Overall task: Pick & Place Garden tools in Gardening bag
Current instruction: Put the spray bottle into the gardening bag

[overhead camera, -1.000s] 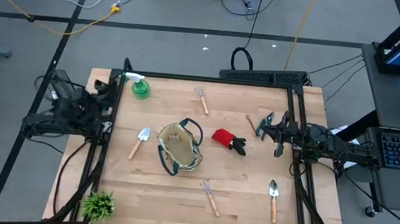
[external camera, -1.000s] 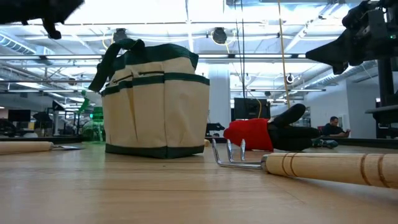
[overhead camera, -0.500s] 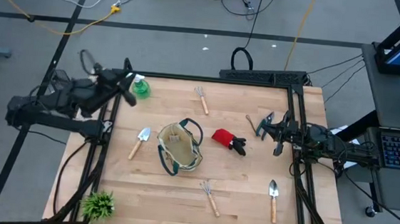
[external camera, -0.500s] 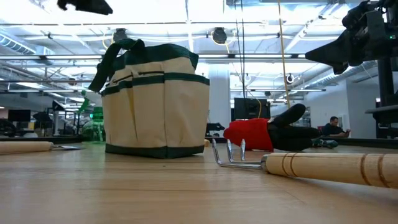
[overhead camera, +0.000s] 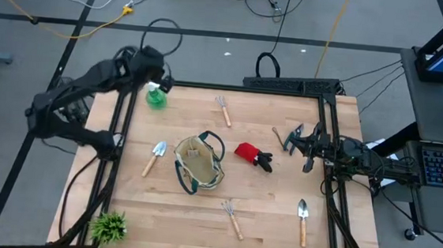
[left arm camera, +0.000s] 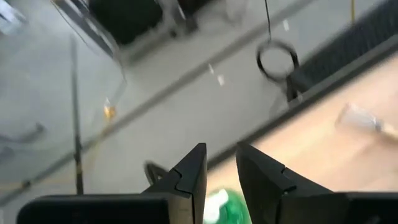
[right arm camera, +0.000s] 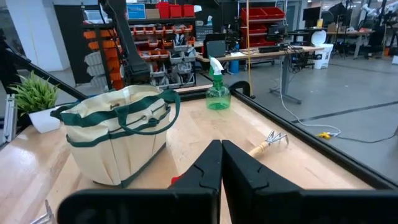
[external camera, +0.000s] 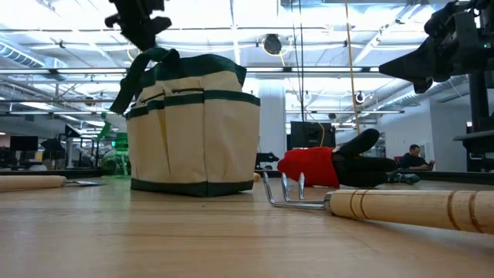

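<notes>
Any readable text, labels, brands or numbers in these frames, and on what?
None can be read.
The bag shows no print.
The spray bottle shows no legible label.
The shelf bins in the room behind are too small to read.

Bright, even overhead lighting, soft short shadows on the table (overhead camera: 270, 215). Ceiling lights (external camera: 231, 15) glaring in low view. Left wrist view heavily motion-blurred.
</notes>
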Robot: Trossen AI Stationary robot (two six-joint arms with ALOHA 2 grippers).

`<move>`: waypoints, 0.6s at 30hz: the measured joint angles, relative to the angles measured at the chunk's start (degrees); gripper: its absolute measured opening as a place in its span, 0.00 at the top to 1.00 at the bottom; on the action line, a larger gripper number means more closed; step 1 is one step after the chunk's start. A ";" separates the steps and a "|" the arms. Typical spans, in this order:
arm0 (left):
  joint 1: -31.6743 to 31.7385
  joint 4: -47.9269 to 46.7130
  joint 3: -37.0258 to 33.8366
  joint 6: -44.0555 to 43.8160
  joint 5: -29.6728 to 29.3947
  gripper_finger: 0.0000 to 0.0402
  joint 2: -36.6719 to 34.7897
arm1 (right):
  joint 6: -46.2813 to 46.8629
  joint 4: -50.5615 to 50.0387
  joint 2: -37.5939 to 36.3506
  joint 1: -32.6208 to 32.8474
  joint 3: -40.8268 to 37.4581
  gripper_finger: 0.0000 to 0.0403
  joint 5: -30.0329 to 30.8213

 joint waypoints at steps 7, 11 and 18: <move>8.81 -3.72 2.17 1.79 4.77 0.77 5.87 | 1.59 0.00 0.00 0.00 0.00 1.00 -0.02; 10.96 -3.72 2.17 5.39 4.79 0.77 7.54 | 0.87 0.00 0.00 0.00 0.00 1.00 0.26; 11.51 -3.57 2.17 11.55 3.75 0.77 8.22 | -0.33 0.00 0.00 0.01 0.00 1.00 1.52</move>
